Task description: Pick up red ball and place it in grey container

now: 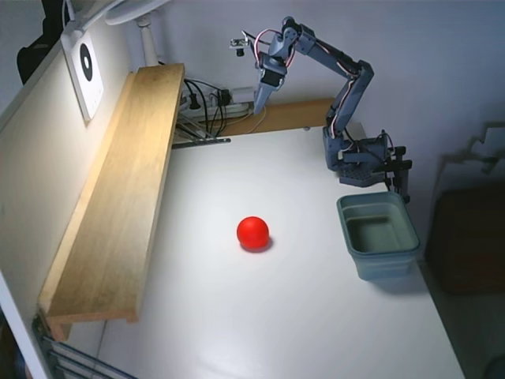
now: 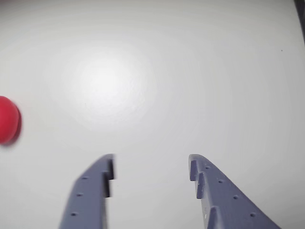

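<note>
The red ball (image 1: 252, 232) rests on the white table near its middle. In the wrist view the red ball (image 2: 8, 119) is cut off at the left edge. The grey container (image 1: 378, 234) stands empty at the table's right side, just in front of the arm's base. My gripper (image 1: 259, 101) hangs high above the table's far edge, pointing down, far behind the ball. In the wrist view my gripper (image 2: 151, 164) is open and empty, with bare table between its fingers (image 2: 90, 186).
A long wooden shelf (image 1: 118, 197) runs along the left wall. Cables and a power strip (image 1: 209, 103) lie at the back left. The arm's base (image 1: 359, 158) is clamped at the back right. The table's right edge lies beside the container.
</note>
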Action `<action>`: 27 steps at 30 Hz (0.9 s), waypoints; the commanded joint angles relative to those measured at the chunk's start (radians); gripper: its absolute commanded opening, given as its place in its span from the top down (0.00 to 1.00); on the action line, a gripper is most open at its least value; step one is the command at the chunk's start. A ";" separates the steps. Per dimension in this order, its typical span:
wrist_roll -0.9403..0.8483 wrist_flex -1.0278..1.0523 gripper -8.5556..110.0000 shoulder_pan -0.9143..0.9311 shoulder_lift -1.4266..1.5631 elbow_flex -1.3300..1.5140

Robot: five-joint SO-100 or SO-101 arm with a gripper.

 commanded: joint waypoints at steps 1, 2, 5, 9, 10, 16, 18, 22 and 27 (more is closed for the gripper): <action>0.002 0.006 0.61 0.010 0.029 0.011; 0.002 0.006 0.61 0.010 0.029 0.011; 0.002 0.006 0.61 0.010 0.029 0.011; 0.002 0.006 0.61 0.003 0.029 0.011; 0.002 0.006 0.61 -0.005 0.029 0.011; 0.002 0.006 0.61 -0.152 0.029 0.011; 0.002 0.006 0.61 -0.211 0.029 0.011; 0.002 0.006 0.61 -0.269 0.029 0.011; 0.002 0.006 0.61 -0.376 0.029 0.011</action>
